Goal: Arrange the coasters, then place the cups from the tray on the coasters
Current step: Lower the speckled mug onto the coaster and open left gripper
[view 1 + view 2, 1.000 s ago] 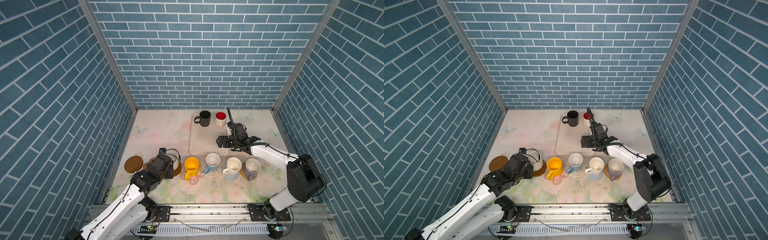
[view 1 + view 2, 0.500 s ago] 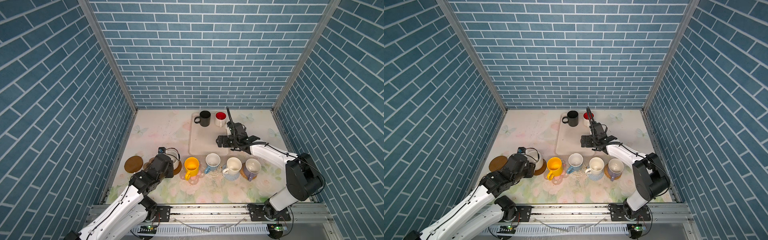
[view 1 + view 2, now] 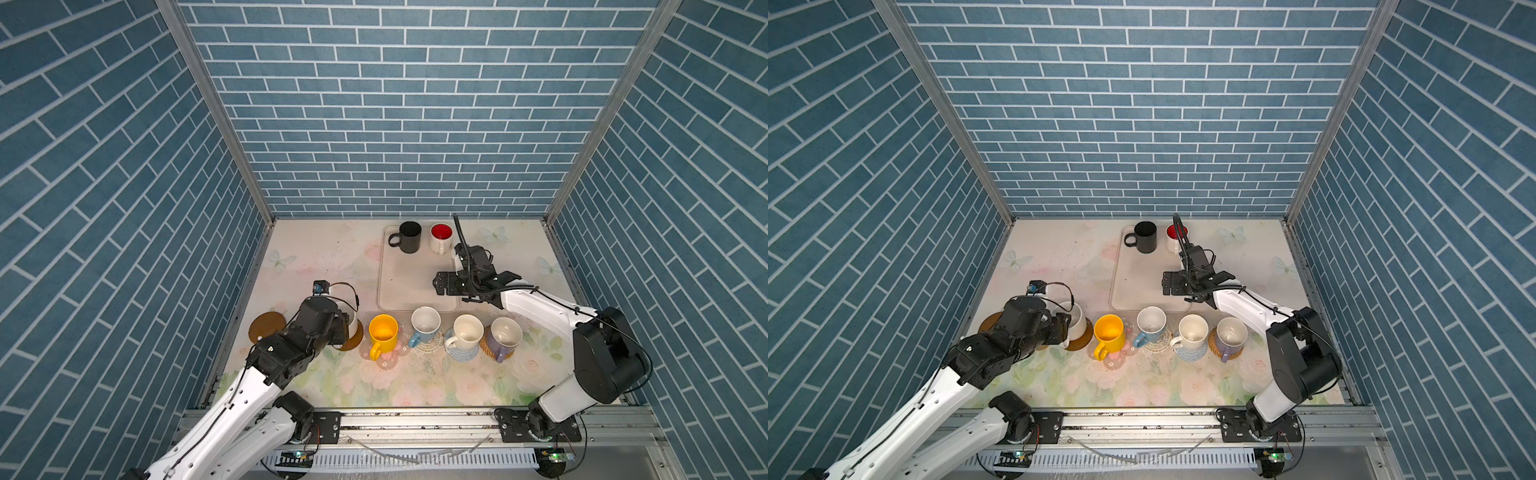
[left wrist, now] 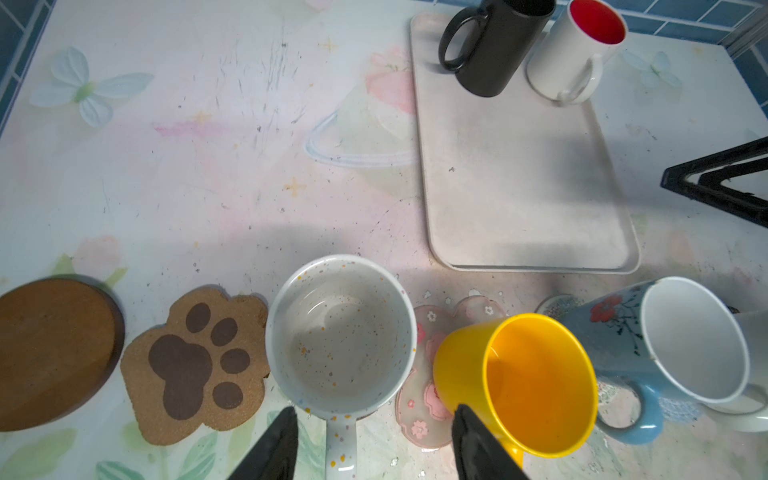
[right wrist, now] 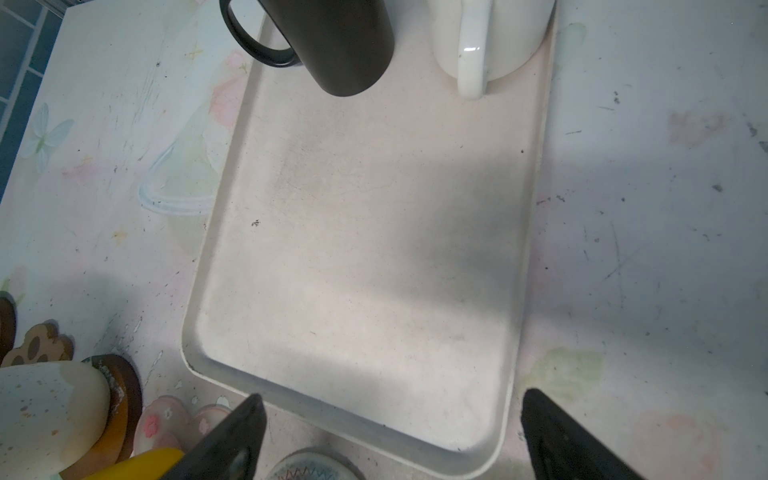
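The left gripper has spread its black fingers apart since a second ago. The speckled cup has stayed where it was, and the right arm has hardly moved.

The job now is to let go well. The speckled cup stands up straight on a brown round coaster, right beside the yellow cup. Its handle pokes out between the two black fingers, and neither one touches it. So the left gripper is open and holds nothing. In a top view the cup sits close to it, at about 2 o'clock. The gripper should back away slowly toward 8 o'clock, so no finger hooks the handle and spins the cup off its coaster.

The right gripper is spread wide and holds nothing. It hangs over the near end of the tray. The black cup and the white cup with red inside stand on the tray's far end, at about 11 o'clock from it. The paw coaster and the other brown disc lie bare for them.
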